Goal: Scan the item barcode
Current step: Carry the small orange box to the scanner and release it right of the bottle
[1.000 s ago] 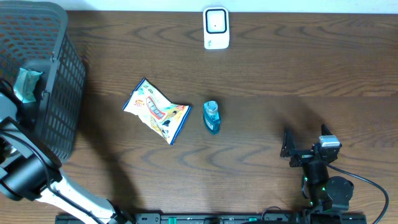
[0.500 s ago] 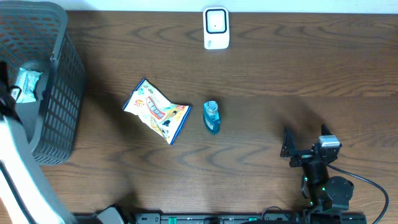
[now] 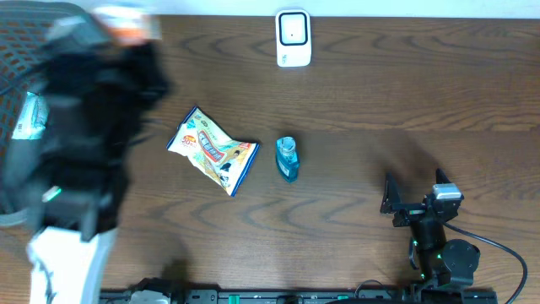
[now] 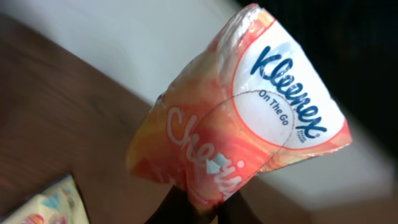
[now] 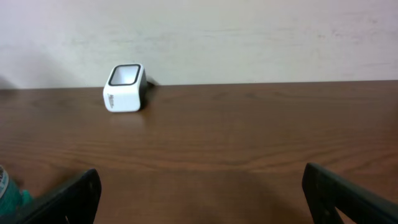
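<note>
Left arm [image 3: 89,127] risen from basket [image 3: 21,34], claw [image 4: 199,208] gripping tissue pack [image 4: 242,118].

The black left arm [image 3: 89,127] appeared as a blurred mass, raised high towards the overhead camera. The left gripper [image 4: 200,213] was closed. Its dark fingers [image 4: 168,211] pinched the lower edge of an orange-and-white plastic tissue pack [image 4: 239,134], which stood tilted above the fingertips. The black right arm [image 3: 440,245] sat folded low. The right gripper [image 5: 202,196] stood fully open, with both black fingers [image 5: 62,199] level and spread wide apart.
</note>
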`<state>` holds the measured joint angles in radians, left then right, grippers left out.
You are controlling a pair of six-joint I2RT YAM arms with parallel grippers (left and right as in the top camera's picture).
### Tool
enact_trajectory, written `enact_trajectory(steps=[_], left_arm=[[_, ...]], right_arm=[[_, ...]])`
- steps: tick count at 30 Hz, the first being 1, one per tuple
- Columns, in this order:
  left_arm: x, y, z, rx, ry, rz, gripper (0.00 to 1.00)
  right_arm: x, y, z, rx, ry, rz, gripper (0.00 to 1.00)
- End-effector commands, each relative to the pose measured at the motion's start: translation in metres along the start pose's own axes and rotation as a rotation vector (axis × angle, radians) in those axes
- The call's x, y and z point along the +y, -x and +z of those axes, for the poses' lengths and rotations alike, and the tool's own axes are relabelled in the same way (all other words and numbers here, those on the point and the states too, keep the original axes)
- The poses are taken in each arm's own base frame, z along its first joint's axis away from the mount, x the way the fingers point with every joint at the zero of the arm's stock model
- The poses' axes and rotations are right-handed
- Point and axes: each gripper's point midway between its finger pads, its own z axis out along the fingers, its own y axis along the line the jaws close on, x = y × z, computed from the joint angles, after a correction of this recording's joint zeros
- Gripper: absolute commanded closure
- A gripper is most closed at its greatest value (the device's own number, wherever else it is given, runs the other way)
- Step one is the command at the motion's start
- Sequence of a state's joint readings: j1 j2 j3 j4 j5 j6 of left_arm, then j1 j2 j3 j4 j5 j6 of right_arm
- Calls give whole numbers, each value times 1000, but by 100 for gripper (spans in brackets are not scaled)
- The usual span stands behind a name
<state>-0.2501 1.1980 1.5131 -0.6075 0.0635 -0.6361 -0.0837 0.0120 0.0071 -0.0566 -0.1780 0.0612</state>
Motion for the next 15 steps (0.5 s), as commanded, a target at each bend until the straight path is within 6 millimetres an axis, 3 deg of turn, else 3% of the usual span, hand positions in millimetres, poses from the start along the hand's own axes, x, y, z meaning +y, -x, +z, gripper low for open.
enact_trajectory(steps=[1, 5, 10, 15], left_arm=[[-31, -67, 39, 185, -70, 319, 93], [-50, -148, 82, 377, -97, 434, 93], [-42, -252, 129, 597, -56, 524, 93], [-34, -325, 155, 712, -46, 594, 93]], right_arm=[[0, -1, 0, 0, -1, 12, 1], [0, -1, 0, 1, -1, 12, 1], [0, -1, 0, 1, -1, 12, 1], [0, -1, 0, 0, -1, 12, 1]])
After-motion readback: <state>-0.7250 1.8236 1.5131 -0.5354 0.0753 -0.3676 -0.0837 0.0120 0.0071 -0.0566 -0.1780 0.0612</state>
